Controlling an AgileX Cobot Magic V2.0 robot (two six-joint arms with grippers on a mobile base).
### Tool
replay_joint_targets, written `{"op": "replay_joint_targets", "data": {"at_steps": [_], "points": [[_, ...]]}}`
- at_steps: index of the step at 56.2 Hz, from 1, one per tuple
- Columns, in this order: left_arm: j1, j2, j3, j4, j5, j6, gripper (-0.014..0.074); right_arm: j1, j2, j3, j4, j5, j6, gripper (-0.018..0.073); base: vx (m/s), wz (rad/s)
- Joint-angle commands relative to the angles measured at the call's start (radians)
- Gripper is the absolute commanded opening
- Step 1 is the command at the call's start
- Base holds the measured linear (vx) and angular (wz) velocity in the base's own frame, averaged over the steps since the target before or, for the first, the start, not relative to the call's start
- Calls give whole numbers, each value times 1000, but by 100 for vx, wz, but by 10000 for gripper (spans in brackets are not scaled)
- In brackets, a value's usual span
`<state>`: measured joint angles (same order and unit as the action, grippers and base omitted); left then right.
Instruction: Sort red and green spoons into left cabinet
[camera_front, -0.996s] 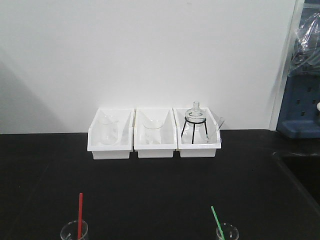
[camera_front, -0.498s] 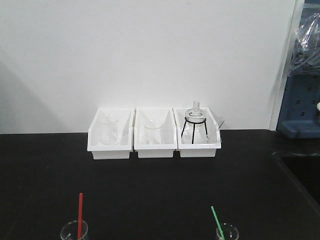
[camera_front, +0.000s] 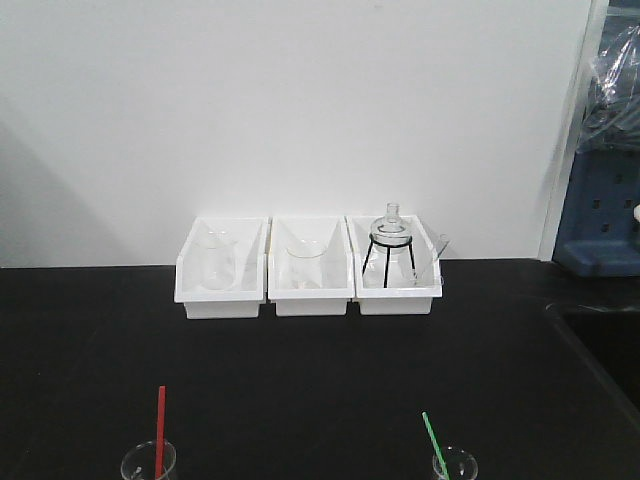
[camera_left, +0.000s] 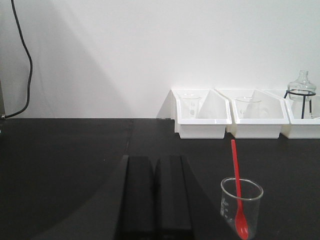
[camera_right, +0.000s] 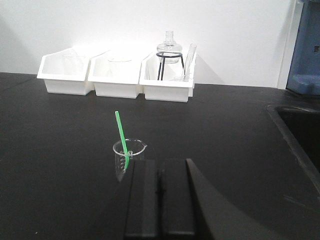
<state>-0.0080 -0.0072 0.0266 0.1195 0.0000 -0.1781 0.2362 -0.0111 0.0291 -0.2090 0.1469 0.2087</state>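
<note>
Left tool (camera_left: 155, 165) pressed together, empty; right tool (camera_right: 160, 167) same. Red spoon (camera_left: 237, 180) upright in beaker (camera_left: 253, 200) on worktop (camera_left: 65, 165), right of left tool. Green spoon (camera_right: 121, 134) leaning in 2nd beaker (camera_right: 138, 150), just ahead of right tool. 3 white bins (camera_front: 312, 302) behind.

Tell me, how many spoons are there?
2. The red spoon stands in a beaker at front left of the table; the green spoon stands in a second beaker at front right. I see no others.
</note>
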Motion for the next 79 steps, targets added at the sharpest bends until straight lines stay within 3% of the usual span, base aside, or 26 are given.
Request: {"op": "replay_joint_targets", "data": {"at_steps": [1, 10, 21, 27, 35, 44, 49, 79], "points": [[-2, 16, -5, -8, -89, -11, -6, -4, -14, 11, -10, -80, -3, -9, 0, 0], [-2, 16, -13, -8, -128, -12, -6, -4, -14, 10, -20, -111, -3, -9, 0, 0], [-2, 16, -15, -10, -344, -16, -6, -4, -14, 10, -17, -236, 1, -9, 0, 0], [-2, 16, -35, -10, -402, -68, -6, -4, -14, -8, 6, -302, 19, -9, 0, 0], [-2, 16, -153, -8, -312, -88, -6, -4, -12, -137, 9, -179, 19, -6, 0, 0], [-2, 62, -339, -8, -77, -88, -6, -4, 56, -323, -1, 153, 19, -2, 0, 0], [-2, 103, -398, -8, 53, -88, -6, -4, 111, -378, -22, 233, 19, 1, 0, 0], [-2, 189, -367, -8, 123, -88, 1, -4, 435, -384, -56, 201, 19, 22, 0, 0]]}}
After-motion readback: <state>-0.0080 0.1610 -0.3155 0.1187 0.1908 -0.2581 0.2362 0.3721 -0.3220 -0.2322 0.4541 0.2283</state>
